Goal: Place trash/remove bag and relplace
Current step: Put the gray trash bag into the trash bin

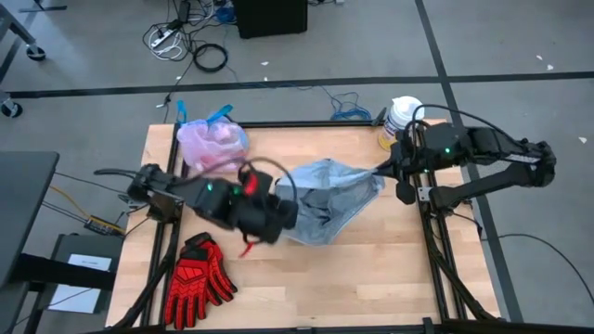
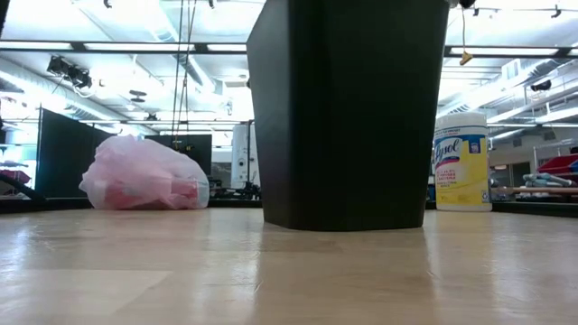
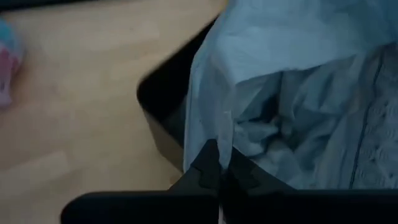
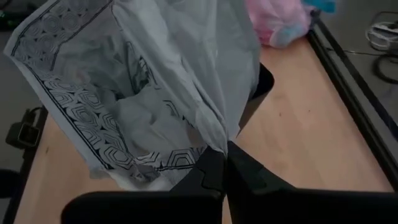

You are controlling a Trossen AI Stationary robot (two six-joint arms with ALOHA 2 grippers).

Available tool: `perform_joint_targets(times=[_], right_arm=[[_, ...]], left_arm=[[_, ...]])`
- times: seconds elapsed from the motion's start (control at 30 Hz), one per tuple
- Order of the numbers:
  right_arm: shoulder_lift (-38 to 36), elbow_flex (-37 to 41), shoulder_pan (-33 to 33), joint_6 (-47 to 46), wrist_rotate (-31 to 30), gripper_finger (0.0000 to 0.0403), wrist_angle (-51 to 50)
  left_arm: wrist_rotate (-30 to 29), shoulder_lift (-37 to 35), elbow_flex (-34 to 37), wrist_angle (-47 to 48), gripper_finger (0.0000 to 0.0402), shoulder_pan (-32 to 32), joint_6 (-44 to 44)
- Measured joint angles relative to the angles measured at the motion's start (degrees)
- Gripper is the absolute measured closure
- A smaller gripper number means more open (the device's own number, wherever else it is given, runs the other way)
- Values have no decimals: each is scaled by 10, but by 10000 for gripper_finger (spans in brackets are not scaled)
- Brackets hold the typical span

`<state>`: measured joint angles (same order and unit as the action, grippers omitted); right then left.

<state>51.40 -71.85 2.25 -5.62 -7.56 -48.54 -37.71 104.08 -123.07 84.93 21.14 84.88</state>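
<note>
The grey-blue replacement liner [image 1: 329,199] is spread over the open top of the black bin [image 2: 348,108], which stands on its base on the table. My left gripper [image 1: 278,221] is shut on the liner's left side, and my right gripper [image 1: 382,172] is shut on its right corner. In the right wrist view the liner [image 4: 143,93] gapes open, with a printed band along its rim. The tied pink bag [image 1: 212,144] rests on the table near the far left corner, and also shows in the low view as the pink bag [image 2: 144,176]. Loose trash is out of view. My left gripper pinches the liner's rim edge [image 3: 214,140] between its two shut fingers, coming angled downward from the table's left. The plastic rises bunched from the fingertips beside the bin's rim [image 3: 161,102]. My right gripper pinches a gathered fold at the liner's right corner [image 4: 224,140] between its shut fingers, coming from the table's right. The plastic is drawn to a taut point toward the fingers, held above the table.
A yellow tub with a white lid [image 1: 401,121] stands at the far right edge, close behind my right arm. Red gloves [image 1: 195,274] lie near the left near corner. Bare wood [image 1: 371,278] lies in front of the bin. Cables trail on the floor beyond the table.
</note>
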Motion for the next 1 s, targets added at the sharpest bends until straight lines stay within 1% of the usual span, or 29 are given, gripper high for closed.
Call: perform_joint_targets(times=[0.13, 0.27, 0.4, 0.47, 0.63, 0.73, 0.83, 1.0], right_arm=[[9, 0, -41, 35, 57, 403, -2], [19, 0, -68, 58, 105, 403, -29], [32, 0, -80, 68, 129, 403, -57], [42, 3, -82, 70, 135, 403, -52], [70, 25, -81, 67, 148, 403, -39], [79, 38, -81, 42, 139, 403, -39], [75, 39, -71, -4, 125, 403, -50], [36, 39, -40, -84, 120, 396, -60]], left_arm=[[-15, 31, 0, 21, 400, 31, 76], [-26, 61, 0, 23, 401, 49, 119], [-45, 87, 0, 43, 401, 58, 154], [-57, 92, 1, 52, 401, 59, 173], [-117, 92, 4, 50, 401, 59, 175], [-136, 92, 1, 50, 401, 58, 171], [-137, 92, 1, 51, 401, 59, 144], [-142, 92, 1, 51, 401, 48, 105]])
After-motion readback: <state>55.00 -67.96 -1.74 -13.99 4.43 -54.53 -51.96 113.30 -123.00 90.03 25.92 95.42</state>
